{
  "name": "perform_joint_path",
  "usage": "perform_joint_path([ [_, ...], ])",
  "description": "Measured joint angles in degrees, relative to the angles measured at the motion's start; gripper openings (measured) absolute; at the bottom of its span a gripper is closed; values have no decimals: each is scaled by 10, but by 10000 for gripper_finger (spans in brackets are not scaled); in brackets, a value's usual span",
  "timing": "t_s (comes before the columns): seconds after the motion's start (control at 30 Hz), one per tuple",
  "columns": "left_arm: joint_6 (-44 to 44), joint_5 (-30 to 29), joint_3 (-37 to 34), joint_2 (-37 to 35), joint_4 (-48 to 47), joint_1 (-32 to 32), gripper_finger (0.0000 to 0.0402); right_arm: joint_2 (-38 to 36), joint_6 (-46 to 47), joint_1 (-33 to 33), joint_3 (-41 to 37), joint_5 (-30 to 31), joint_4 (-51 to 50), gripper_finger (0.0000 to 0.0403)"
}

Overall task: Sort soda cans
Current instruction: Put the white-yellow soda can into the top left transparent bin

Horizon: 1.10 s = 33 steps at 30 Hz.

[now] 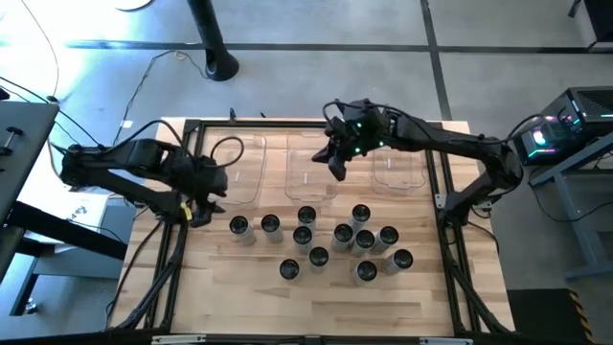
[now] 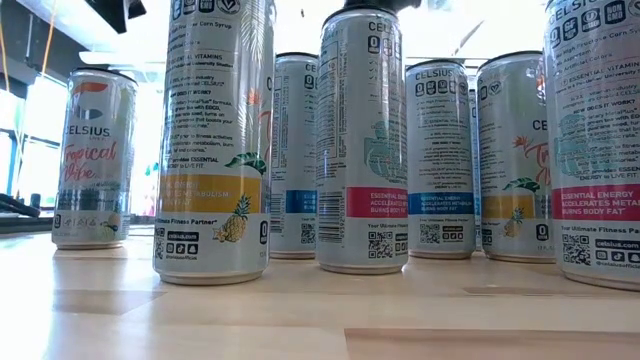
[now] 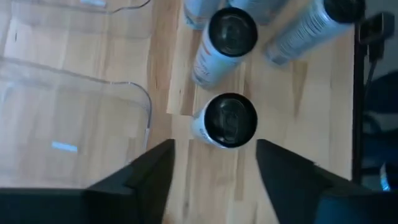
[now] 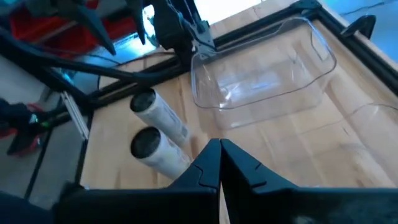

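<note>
Silvery soda cans (image 1: 326, 244): 12 upright.

L gripper (image 3: 214, 165) fingers apart, raised; R gripper (image 4: 219, 163) pinched closed, raised.

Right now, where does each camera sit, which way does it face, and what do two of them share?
High: overhead, straight down; both arms, three clear bins, upright soda cans.
Low: tabletop level, facing the can labels; no arm visible.
Left wrist: above one can, open fingers framing it.
Right wrist: over the middle bin, shut fingers showing.
Shared: both wrist views see the leftmost cans and left bin.
</note>
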Motion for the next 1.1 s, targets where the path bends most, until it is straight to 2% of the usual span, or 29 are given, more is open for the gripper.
perform_joint_path([
  [0.13,61,-4,0,3,6,-5,278,0,58,33,0,60,-2,0],
  [0.23,87,0,0,9,7,-5,299,0,87,58,0,125,-18,5],
  [0.3,93,2,0,14,7,-5,307,0,109,69,0,142,-31,19],
  [0.5,89,4,0,44,15,-5,317,0,133,88,0,142,-66,118],
  [0.67,46,10,0,61,39,-5,317,-4,118,91,0,120,-81,219],
  [0.77,22,18,6,77,30,-13,318,-6,101,92,0,119,-85,263],
  [0.93,-31,23,44,118,-16,-49,318,-8,59,92,0,119,-105,290],
  [1.1,-75,-48,46,132,-21,-84,318,-7,14,92,0,146,-124,291],
])
